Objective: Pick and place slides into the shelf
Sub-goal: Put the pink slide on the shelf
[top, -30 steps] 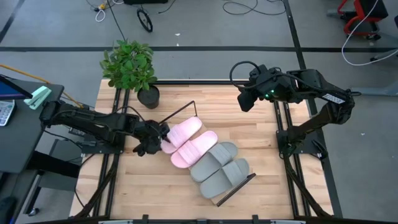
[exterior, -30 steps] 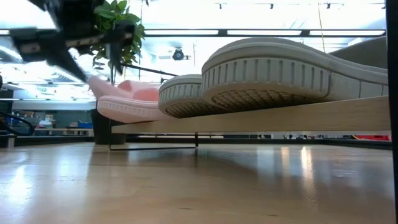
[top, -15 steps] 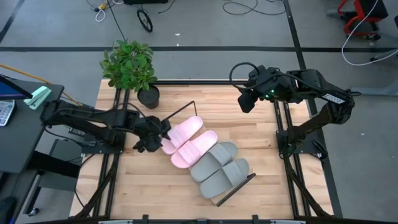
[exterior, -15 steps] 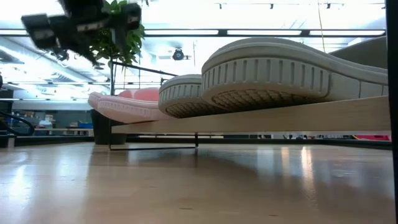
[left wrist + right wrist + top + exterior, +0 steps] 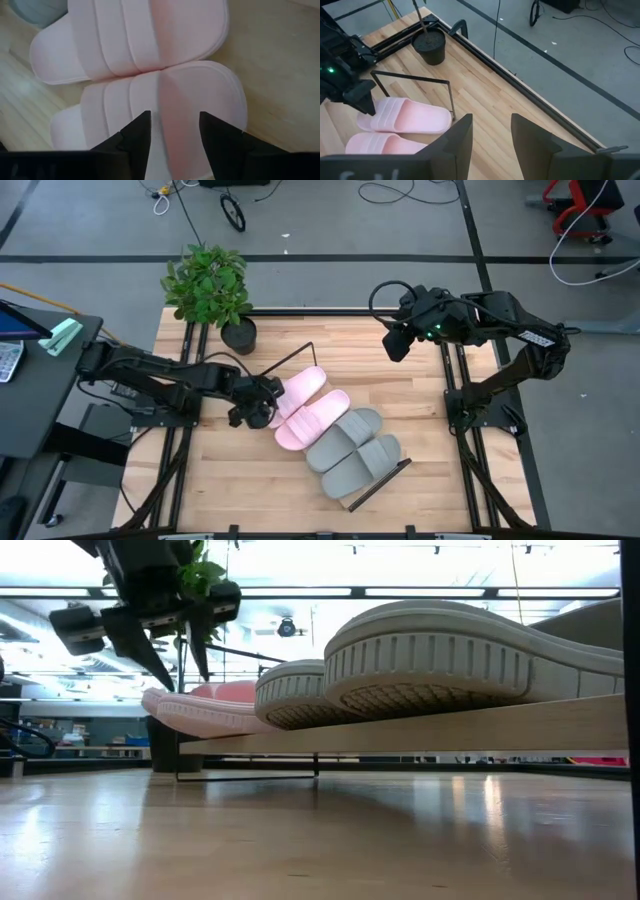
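Two light pink slides and two grey slides lie side by side, soles down, on the shelf, a light-wood board with black frame ends. My left gripper hangs open just above the pink slides' left ends. In the left wrist view its fingers stand over one pink slide without touching it, and the low view shows a gap below the left gripper. My right gripper waits open, high over the table's far right.
A potted plant stands at the table's far left corner, close behind the shelf's far frame end. Bare tabletop lies on the near left side. The floor with cables lies beyond the far edge.
The left end of a pink slide stood raised a second ago and now lies flat on the shelf. My left gripper came slightly right over the pink slides' ends, sinking a little.
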### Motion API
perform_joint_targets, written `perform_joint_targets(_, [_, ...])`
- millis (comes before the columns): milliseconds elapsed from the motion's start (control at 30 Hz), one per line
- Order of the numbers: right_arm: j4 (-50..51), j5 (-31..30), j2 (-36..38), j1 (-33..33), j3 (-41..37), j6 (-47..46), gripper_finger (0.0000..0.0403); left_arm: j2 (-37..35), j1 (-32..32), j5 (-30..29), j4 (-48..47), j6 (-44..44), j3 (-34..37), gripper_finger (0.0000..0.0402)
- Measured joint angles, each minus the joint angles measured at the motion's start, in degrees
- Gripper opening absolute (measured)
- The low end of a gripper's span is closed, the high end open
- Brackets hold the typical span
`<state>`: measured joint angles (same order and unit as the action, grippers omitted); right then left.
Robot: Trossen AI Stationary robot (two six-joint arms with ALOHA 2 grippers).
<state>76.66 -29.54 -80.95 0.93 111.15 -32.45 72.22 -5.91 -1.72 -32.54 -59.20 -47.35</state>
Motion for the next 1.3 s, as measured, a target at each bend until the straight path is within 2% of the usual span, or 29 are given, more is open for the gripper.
perform_joint_targets(633, [0.1, 1.6, 0.0, 0.0, 0.0, 1.8, 0.0140, 2.9, 3.1, -0.2, 1.5, 1.5, 0.0, 0.0162])
perform_joint_targets(1300, [0.1, 3.1, 0.0, 0.0, 0.0, 2.7, 0.0140, 4.8, 3.9, 3.0, 1.9, 1.9, -0.1, 0.0165])
